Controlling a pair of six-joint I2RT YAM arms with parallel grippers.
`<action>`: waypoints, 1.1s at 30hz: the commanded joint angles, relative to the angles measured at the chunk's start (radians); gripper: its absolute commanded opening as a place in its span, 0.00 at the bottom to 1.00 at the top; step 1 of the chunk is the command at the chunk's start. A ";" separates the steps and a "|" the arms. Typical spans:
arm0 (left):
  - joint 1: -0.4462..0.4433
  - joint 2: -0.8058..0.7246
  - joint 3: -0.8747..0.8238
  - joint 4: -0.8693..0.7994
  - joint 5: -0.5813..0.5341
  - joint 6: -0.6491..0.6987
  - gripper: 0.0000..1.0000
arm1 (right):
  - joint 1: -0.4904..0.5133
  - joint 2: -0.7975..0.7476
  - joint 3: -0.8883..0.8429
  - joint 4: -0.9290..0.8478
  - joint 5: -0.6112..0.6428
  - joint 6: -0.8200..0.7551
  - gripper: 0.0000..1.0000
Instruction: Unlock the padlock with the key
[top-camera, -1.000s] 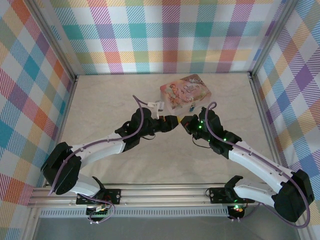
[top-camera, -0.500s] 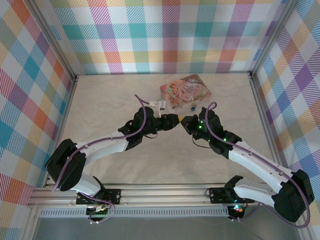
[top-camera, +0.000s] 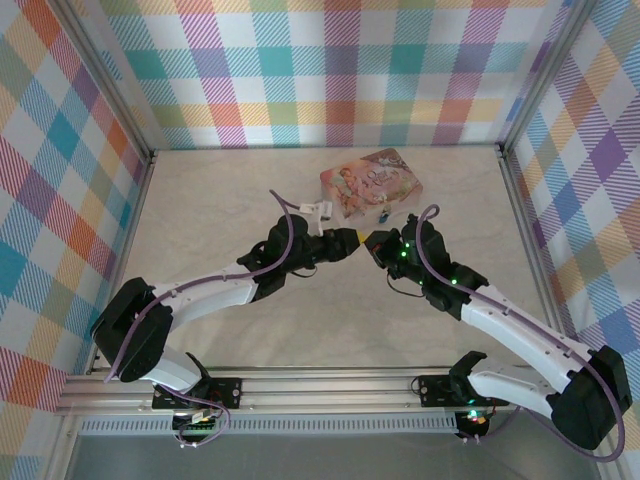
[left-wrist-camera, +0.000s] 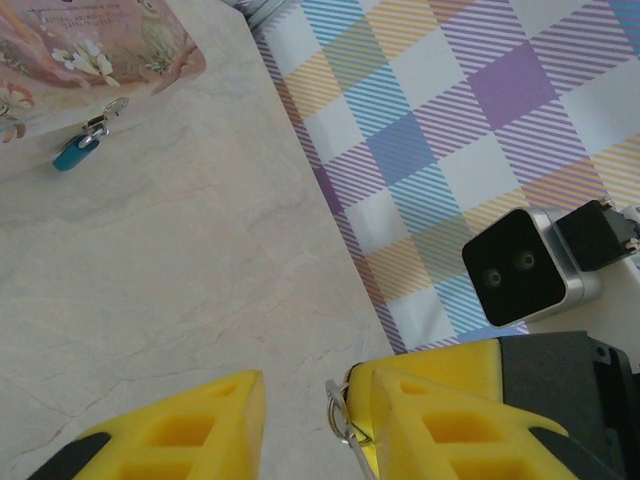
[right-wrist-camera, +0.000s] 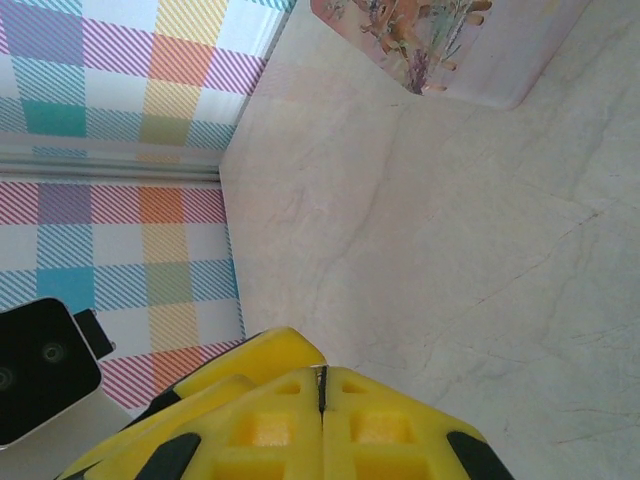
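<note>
The tiny blue padlock (top-camera: 384, 213) hangs on the front of the pink tin (top-camera: 370, 180); in the left wrist view the padlock (left-wrist-camera: 75, 155) sits at the upper left on the tin's clasp. My right gripper (top-camera: 375, 243) is shut on the key (right-wrist-camera: 321, 385), a thin dark sliver between its pads (right-wrist-camera: 321, 375). The key's ring (left-wrist-camera: 345, 415) pokes out into the gap of my left gripper (left-wrist-camera: 315, 400), which stands open tip to tip with the right one (top-camera: 350, 240), just in front of the tin.
The pink tin (left-wrist-camera: 90, 50) lies at the back middle of the marble table (top-camera: 220, 220). Plaid walls (top-camera: 320, 70) close in three sides. The right wrist's camera (left-wrist-camera: 520, 265) hangs close to my left fingers.
My left gripper has barely moved, its tips still close to the right gripper's. The right arm has shifted only slightly, still holding the key.
</note>
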 joint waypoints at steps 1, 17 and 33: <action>-0.017 -0.024 -0.031 0.039 -0.018 -0.012 0.34 | 0.005 -0.015 0.007 -0.018 0.030 0.016 0.00; -0.024 -0.007 -0.020 0.061 0.011 -0.015 0.39 | 0.006 -0.001 0.006 -0.018 0.035 0.017 0.00; -0.032 0.010 -0.010 0.069 0.037 -0.016 0.34 | 0.005 0.003 0.003 -0.015 0.047 0.021 0.00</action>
